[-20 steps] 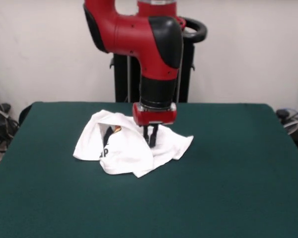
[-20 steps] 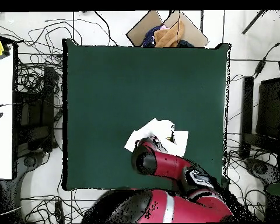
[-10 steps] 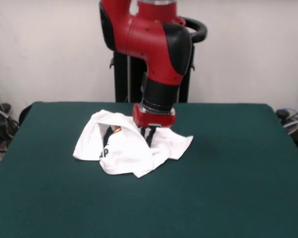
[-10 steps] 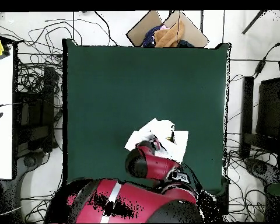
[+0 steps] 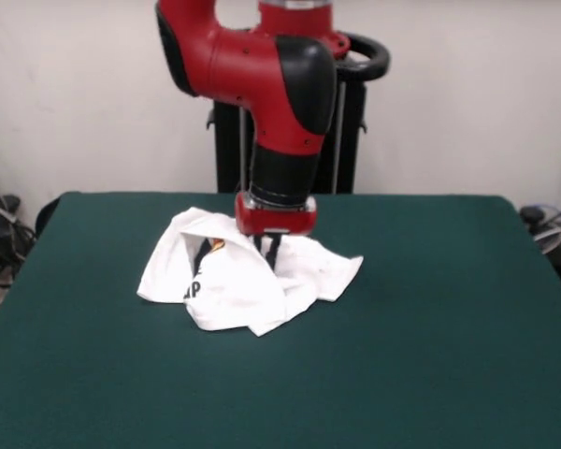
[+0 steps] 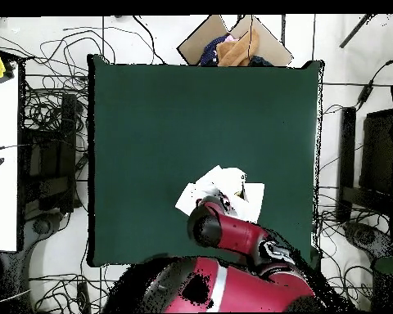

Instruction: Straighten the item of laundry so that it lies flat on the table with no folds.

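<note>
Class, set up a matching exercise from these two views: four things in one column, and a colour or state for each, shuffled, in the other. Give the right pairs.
Things:
1. T-shirt
2. table
3. hand
4. cardboard box

Descriptions:
A. dark green top
B. open, beyond the table's far edge in the overhead view
C. white, crumpled in folds
D. down at the cloth, under a red wrist

Pairs: 1-C, 2-A, 3-D, 4-B

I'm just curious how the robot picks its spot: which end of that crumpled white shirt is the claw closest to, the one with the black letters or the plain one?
The plain end. The gripper is down on the shirt beside it; the black letters lie at the other end.
</note>
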`<control>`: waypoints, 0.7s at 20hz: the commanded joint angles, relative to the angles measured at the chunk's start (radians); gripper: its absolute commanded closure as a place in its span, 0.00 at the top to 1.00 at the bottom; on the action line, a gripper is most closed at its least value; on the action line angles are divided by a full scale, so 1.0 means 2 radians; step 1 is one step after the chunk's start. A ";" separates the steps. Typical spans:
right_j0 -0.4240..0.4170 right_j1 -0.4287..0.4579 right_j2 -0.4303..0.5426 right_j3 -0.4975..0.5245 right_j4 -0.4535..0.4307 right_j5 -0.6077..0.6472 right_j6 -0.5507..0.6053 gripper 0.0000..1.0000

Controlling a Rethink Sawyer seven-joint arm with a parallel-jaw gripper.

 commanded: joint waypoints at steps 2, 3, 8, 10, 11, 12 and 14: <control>-0.010 -0.097 0.049 0.061 0.047 0.070 0.151 0.00; -0.009 -0.100 0.050 0.061 0.044 0.073 0.145 0.00; 0.010 -0.107 0.038 0.057 0.066 0.109 0.142 1.00; 0.003 -0.116 0.058 0.065 0.075 0.111 0.150 1.00; 0.001 -0.119 0.067 0.069 0.077 0.104 0.152 1.00; 0.008 -0.119 0.063 0.068 0.082 0.100 0.154 1.00; 0.040 -0.108 0.034 0.060 0.091 0.068 0.159 1.00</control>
